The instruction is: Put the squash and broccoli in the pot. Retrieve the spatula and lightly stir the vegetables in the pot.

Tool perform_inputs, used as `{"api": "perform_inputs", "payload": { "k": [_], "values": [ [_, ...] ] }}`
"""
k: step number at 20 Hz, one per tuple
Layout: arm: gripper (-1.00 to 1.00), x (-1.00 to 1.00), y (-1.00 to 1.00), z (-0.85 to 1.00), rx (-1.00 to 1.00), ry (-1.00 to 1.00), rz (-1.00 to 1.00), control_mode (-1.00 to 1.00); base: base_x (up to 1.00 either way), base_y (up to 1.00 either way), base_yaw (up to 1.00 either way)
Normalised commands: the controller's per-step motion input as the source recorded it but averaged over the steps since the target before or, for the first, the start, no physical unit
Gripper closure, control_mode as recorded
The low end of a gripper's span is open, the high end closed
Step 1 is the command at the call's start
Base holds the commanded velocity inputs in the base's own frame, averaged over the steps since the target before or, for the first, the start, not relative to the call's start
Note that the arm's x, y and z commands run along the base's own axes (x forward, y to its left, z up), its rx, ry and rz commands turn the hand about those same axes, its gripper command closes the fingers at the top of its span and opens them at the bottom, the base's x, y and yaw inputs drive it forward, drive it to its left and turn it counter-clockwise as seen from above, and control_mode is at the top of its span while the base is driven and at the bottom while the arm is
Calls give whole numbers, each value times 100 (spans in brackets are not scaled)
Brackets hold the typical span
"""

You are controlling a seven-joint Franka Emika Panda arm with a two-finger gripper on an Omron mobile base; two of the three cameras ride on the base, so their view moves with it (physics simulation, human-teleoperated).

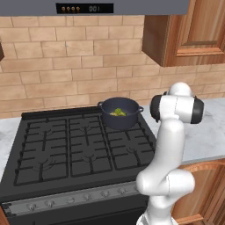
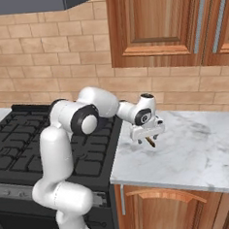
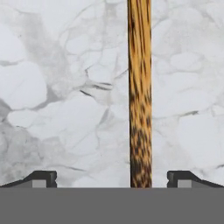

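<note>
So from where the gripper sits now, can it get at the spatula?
Probably yes. In the hand view the spatula lies on the marble counter directly between the open fingertips, nearer one side, with nothing across it. In the right base view the gripper hangs just above the counter.

Home kitchen: gas stove (image 1: 66,149), brick backsplash (image 1: 66,66), wood cabs (image 2: 168,24), marble ctr (image 2: 197,149)
</note>
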Motion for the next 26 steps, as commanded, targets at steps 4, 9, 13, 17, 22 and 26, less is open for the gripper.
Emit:
{"api": "perform_inputs", "payload": {
  "k": [4, 9, 13, 17, 22, 26],
  "values": [
    [-100, 3, 0, -20, 0, 0, 0, -100, 0, 0, 0],
    [-100, 9, -2, -16, 0, 0, 0, -100, 0, 0, 0],
    [-100, 7, -5, -5, 0, -1, 0, -100, 0, 0, 0],
    [-100, 12, -11, -1, 0, -1, 0, -100, 0, 0, 0],
    [-100, 12, -15, -1, 0, 0, 0, -100, 0, 0, 0],
    [-100, 15, -8, -13, 0, 0, 0, -100, 0, 0, 0]
  ]
}}
